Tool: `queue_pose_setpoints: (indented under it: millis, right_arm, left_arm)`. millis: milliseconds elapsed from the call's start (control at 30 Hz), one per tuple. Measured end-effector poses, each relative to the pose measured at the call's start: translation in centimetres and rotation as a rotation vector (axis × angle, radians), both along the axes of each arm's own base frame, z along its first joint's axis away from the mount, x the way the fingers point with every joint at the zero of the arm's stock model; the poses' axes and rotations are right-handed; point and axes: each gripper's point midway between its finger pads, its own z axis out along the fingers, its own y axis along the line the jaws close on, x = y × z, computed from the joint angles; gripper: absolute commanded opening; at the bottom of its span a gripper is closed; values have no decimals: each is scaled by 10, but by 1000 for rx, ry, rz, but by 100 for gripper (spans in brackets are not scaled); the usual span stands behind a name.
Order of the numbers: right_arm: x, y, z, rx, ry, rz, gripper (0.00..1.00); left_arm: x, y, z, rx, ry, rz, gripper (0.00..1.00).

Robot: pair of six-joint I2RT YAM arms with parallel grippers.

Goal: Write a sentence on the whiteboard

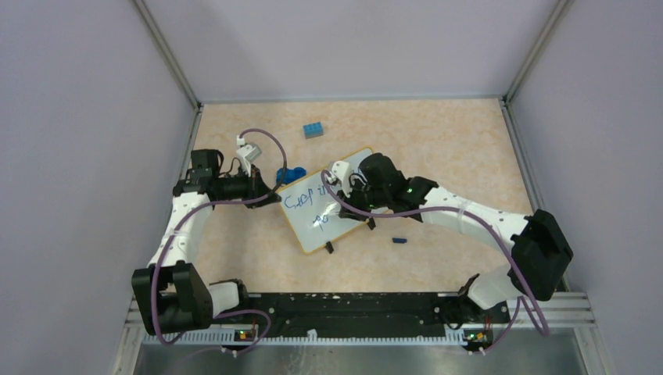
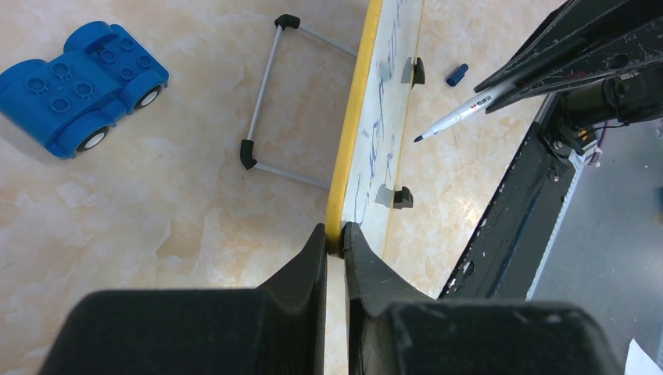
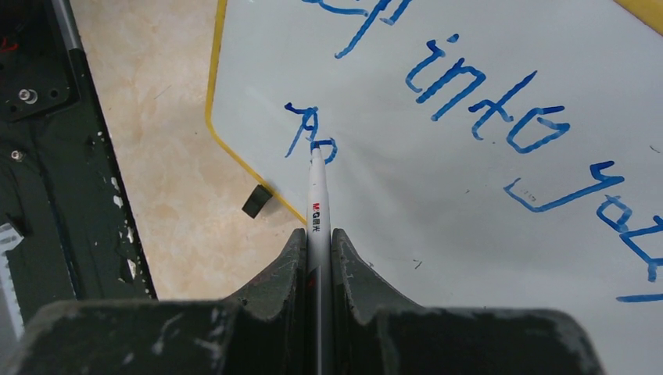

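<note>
Right tool [image 3: 317,234] tight around marker [image 3: 317,195], tip on sentence [image 3: 485,109]; left tool [image 2: 335,234] tight on whiteboard [image 2: 387,94]

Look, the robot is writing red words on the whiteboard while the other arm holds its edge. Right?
No. The words on the whiteboard are blue, not red, as the right wrist view shows. The rest is right.
</note>
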Motion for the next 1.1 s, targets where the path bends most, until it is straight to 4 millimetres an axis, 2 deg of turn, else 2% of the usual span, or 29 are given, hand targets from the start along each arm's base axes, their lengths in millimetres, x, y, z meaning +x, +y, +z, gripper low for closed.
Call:
queue_pose_setpoints:
  millis: [400,733,933,1100]
  right_arm:
    - [15,-8,-15,-63,-25,-65,0]
    - [14,-8,-17,-69,-21,-63,0]
    - [7,-16,-30,-105,10,-58,0]
    - [6,-18,-32,-112,10,-54,0]
  left_arm:
    - [0,0,0,0,0,0,0]
    - [0,0,0,0,0,0,0]
    - [0,0,0,0,0,0,0]
    - [0,0,0,0,0,0,0]
